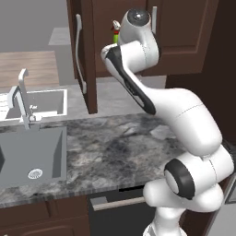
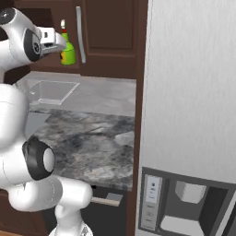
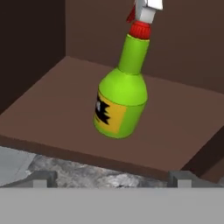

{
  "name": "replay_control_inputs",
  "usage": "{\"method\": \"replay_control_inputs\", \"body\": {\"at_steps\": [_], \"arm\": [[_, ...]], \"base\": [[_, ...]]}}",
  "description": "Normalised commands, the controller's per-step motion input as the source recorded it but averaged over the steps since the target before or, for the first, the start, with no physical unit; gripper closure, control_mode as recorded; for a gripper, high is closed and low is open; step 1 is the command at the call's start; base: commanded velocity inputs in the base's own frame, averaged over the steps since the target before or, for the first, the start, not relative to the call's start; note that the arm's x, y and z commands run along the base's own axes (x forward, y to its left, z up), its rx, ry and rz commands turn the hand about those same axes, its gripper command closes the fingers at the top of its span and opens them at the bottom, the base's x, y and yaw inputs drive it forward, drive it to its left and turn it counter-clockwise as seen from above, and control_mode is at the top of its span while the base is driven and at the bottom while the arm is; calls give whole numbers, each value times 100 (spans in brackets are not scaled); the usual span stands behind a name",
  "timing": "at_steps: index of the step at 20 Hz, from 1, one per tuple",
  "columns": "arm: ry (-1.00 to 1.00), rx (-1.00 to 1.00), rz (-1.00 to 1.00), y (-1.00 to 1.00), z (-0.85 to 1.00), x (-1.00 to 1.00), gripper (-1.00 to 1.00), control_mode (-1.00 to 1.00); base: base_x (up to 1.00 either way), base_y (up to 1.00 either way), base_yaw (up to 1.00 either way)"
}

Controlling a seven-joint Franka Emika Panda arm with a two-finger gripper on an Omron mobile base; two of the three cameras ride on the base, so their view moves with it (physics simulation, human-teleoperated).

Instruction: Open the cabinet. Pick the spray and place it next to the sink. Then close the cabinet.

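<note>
Your gripper [image 3: 111, 177] is spread wide, with the upright spray [image 3: 120, 98] dead ahead near the cabinet [image 3: 65, 109] shelf's front edge.

spray [image 1: 115, 31]: mostly hidden behind the arm in the left base view, neck and nozzle alone seen | spray nozzle: cut off by the top edge in the hand view | sink [image 1: 32, 154]: cropped at the left edge | label print: too blurred to be read
</note>
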Motion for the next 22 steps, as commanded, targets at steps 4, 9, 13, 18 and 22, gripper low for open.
{"method": "replay_control_inputs", "body": {"at_steps": [4, 9, 13, 18, 22], "arm": [[-16, 13, -13, 0, 15, 72, -100, -100], [-8, 8, -6, 5, 24, 65, -100, -100], [-3, 4, 0, 1, 2, 49, -100, -100], [-2, 2, 0, 0, 0, 29, -100, -100], [-2, 0, 0, 1, 0, 20, -100, -100]], "base": [[0, 0, 0], [0, 0, 0], [0, 0, 0], [0, 0, 0], [0, 0, 0]]}}
